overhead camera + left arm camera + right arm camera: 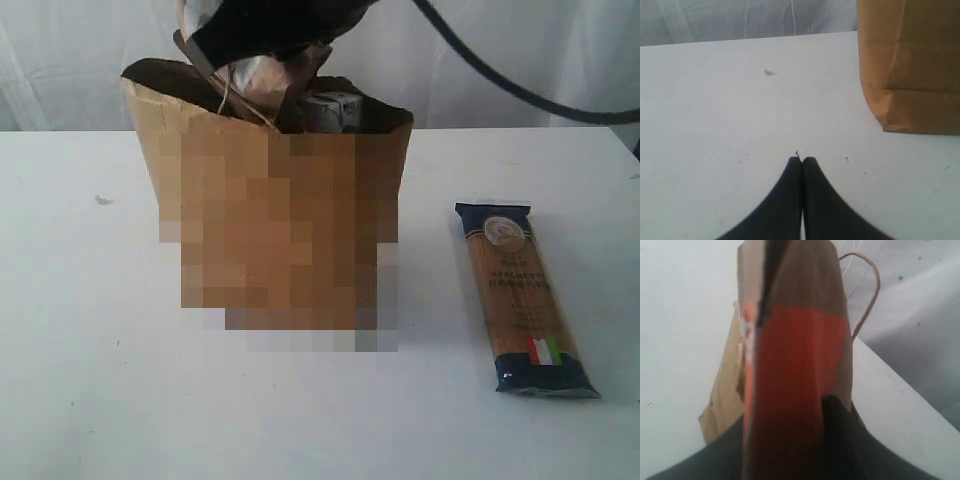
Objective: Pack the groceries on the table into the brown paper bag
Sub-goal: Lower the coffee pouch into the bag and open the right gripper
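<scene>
Nearest, the long spaghetti packet (525, 300) is seen flat on the table (100, 380), well apart from the brown paper bag (290, 220) and not yet packed. The left gripper (801, 161) is closed on nothing and parked low over the table, clear of the work. Farther back, the brown pouch with orange strip (795, 390) is pinched in the partly open right gripper (790, 440) above the bag's mouth, apparently for lowering beside the small blue-white carton (335, 108).

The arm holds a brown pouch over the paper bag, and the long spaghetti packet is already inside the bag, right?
No. The spaghetti packet lies on the table, to the right of the paper bag; the exterior view shows it. The rest holds.
</scene>
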